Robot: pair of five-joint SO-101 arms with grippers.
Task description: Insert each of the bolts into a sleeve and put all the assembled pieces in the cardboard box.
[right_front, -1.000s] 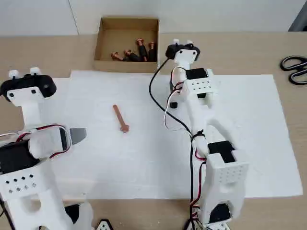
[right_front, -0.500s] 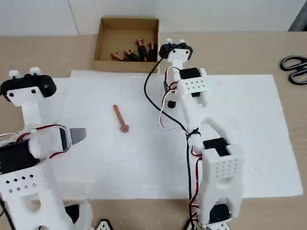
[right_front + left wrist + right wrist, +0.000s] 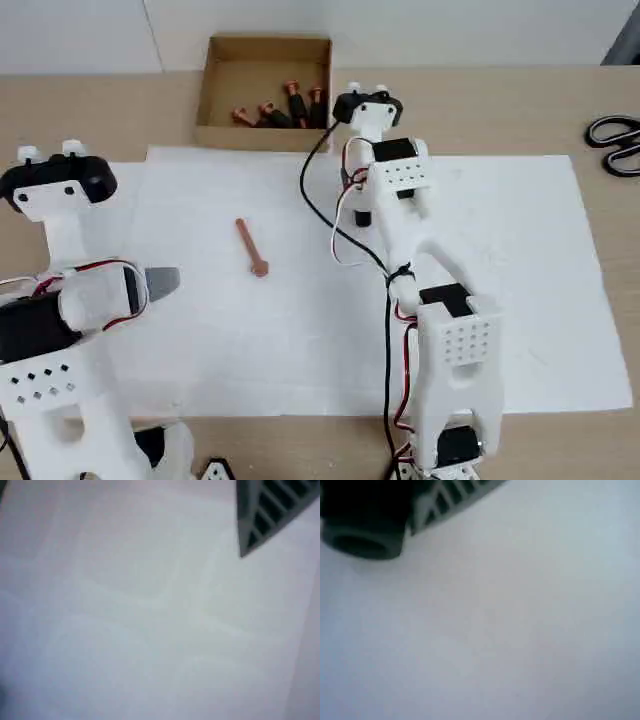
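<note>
A copper bolt (image 3: 252,247) lies loose on the white paper (image 3: 300,330), left of centre. The cardboard box (image 3: 215,95) stands at the back and holds several assembled bolt-and-sleeve pieces (image 3: 280,108). My right arm stretches up the middle of the table, its wrist just right of the box's near right corner. Its gripper (image 3: 362,216) hangs low over the paper, shut on a black sleeve (image 3: 362,527) that sits against the ribbed finger (image 3: 455,495). My left gripper (image 3: 160,282) rests at the paper's left edge, left of and below the bolt.
Black scissors (image 3: 615,143) lie on the wooden table at the far right edge. A black cable (image 3: 325,215) loops from the right arm over the paper between the bolt and the gripper. The paper's right half lies bare.
My right arm has swung a little to the left with the sleeve, its wrist closer to the box's corner. The left arm and the bolt have not moved.
</note>
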